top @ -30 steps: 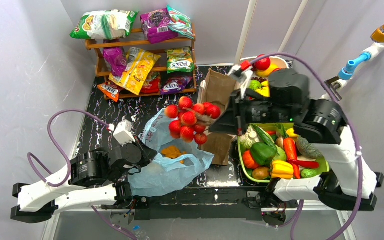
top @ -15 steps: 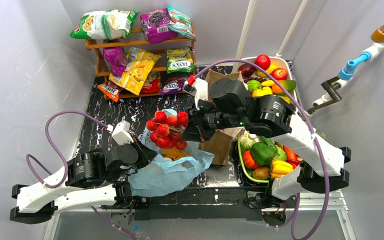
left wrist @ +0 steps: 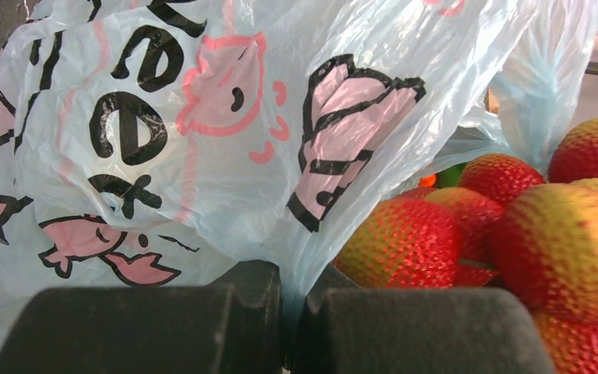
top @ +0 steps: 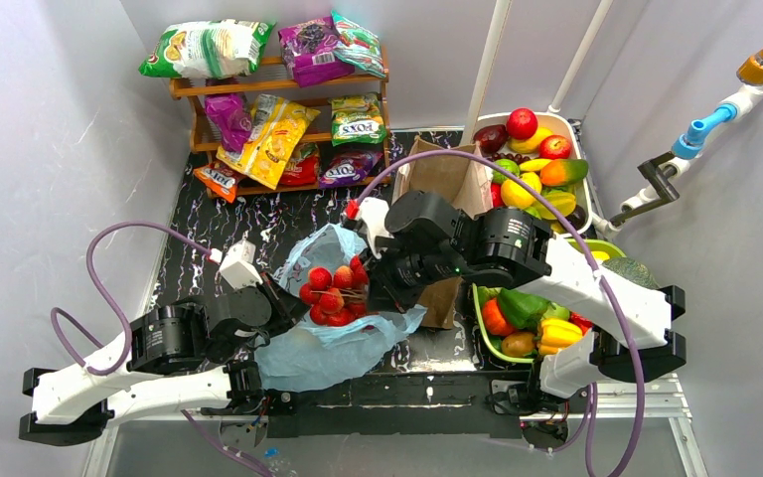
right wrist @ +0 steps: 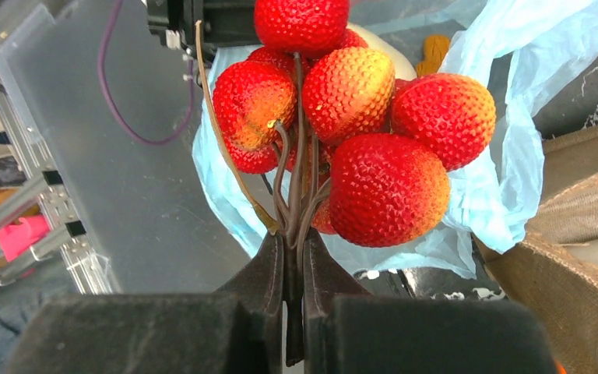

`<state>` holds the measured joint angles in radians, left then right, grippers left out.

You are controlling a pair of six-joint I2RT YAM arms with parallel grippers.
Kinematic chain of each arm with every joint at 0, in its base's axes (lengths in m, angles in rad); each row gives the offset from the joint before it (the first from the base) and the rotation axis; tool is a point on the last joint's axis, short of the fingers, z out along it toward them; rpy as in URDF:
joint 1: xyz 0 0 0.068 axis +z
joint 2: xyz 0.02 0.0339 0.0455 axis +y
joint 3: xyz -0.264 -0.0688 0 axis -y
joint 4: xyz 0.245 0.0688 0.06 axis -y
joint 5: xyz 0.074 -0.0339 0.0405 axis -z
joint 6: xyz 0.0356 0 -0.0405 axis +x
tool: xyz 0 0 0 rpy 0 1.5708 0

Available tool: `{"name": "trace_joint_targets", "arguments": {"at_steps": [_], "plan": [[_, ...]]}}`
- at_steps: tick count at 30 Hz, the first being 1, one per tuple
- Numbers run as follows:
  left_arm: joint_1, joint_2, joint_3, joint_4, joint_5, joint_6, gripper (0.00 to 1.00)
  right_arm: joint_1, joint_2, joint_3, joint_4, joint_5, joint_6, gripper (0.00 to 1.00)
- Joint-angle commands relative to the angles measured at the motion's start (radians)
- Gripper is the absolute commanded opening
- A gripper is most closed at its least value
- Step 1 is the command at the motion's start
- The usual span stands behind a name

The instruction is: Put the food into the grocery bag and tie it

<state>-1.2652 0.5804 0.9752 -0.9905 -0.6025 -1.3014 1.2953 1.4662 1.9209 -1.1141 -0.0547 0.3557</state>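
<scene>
A bunch of bumpy red-and-yellow fruit (top: 335, 294) on brown stems hangs over the mouth of the light-blue grocery bag (top: 318, 348). My right gripper (right wrist: 293, 241) is shut on the bunch's stems; the fruit (right wrist: 358, 117) fills the right wrist view above the bag (right wrist: 506, 156). My left gripper (left wrist: 292, 304) is shut on the bag's thin plastic edge, with the printed bag wall (left wrist: 187, 117) above and the fruit (left wrist: 514, 226) at its right. In the top view the left gripper (top: 280, 300) holds the bag's left rim. An orange piece (right wrist: 436, 47) lies inside the bag.
A stiff brown paper bag (top: 447, 179) stands just right of the blue bag. A green tray of vegetables (top: 527, 323) sits at the near right, a white tub of fruit (top: 536, 159) behind it. A wooden snack shelf (top: 268, 109) stands at the back left.
My right arm has swung left and down, carrying the fruit bunch from beside the paper bag to the blue bag's mouth. The left gripper has kept its hold on the bag.
</scene>
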Motion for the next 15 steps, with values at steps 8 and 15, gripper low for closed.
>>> {"name": "trace_joint_targets", "arguments": {"at_steps": [8, 15], "plan": [[0.005, 0.002, 0.0, -0.02, -0.02, -0.001, 0.0, 0.011, 0.092, 0.127, -0.001, 0.103, -0.048, 0.03], [0.005, -0.005, 0.013, -0.041, -0.023, -0.006, 0.0, 0.02, 0.169, 0.222, -0.058, 0.122, -0.068, 0.77]]}}
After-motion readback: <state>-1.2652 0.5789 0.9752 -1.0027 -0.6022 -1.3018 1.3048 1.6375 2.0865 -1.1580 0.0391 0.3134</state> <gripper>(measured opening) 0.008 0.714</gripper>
